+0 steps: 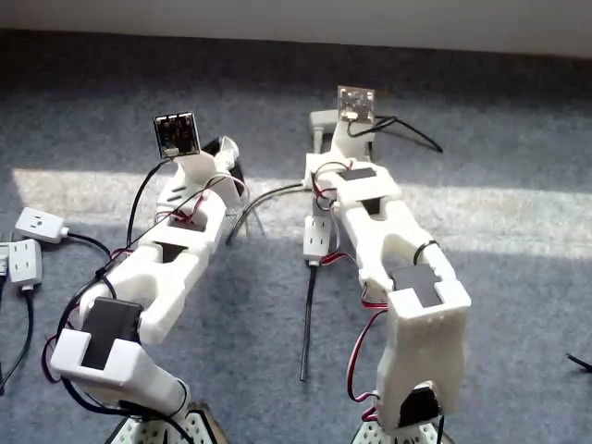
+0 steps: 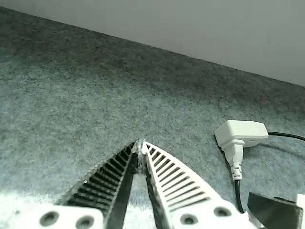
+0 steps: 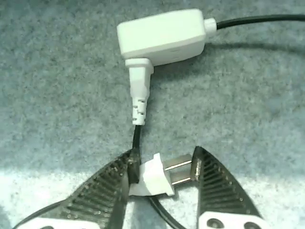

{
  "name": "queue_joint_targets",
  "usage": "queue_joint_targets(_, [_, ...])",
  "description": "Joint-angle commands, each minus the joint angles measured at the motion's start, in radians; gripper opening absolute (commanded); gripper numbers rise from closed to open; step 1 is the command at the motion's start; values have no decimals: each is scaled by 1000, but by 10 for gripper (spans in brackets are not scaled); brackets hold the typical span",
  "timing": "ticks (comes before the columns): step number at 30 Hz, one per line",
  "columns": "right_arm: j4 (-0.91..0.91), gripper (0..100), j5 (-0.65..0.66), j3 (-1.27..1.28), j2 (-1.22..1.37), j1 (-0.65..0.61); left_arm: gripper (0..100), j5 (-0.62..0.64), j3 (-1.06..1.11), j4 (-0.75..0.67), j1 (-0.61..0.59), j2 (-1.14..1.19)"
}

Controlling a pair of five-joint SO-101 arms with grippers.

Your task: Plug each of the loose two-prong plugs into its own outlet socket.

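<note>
My right gripper (image 3: 164, 157) is shut on a white two-prong plug (image 3: 151, 177); the plug lies crosswise between the fingers, its prongs against one of them. Just beyond it on the carpet lies a white outlet block (image 3: 162, 34) with another white plug (image 3: 138, 95) seated in it. The same outlet block (image 1: 324, 120) sits at the far end of the right arm in the high view. My left gripper (image 2: 141, 147) is shut on nothing, low over bare carpet, with the outlet block (image 2: 240, 133) off to its side. A second outlet (image 1: 317, 234) lies between the arms.
Two more white outlets (image 1: 39, 225) (image 1: 23, 262) lie at the left edge of the grey carpet with black cords. A black cord (image 1: 307, 314) runs toward the front from the middle outlet. A pale wall (image 2: 190, 24) borders the carpet at the back.
</note>
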Motion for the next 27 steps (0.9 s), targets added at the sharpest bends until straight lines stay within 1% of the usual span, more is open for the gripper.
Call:
queue_joint_targets(1, [39, 180, 12, -41, -18, -19, 6, 3, -33, 8, -8, -4])
queue_joint_targets(3, [62, 171, 14, -41, -22, -19, 6, 3, -33, 8, -8, -4])
queue_joint_targets(6, [101, 106, 14, -64, -24, -18, 6, 3, -33, 8, -8, -4])
queue_joint_targets(9, [216, 54, 14, -139, -22, -10, 6, 3, -33, 6, -8, -4])
queue_joint_targets(13, [387, 54, 14, -268, -21, 12, 6, 3, -33, 6, -7, -4])
queue_joint_targets(16, [483, 54, 14, -344, -19, 38, 6, 3, -33, 6, -7, -4])
queue_joint_targets(23, [582, 54, 14, -446, -19, 116, 6, 3, -33, 6, -7, -4])
queue_joint_targets(27, [627, 55, 14, -484, -19, 213, 6, 3, -33, 6, -7, -4])
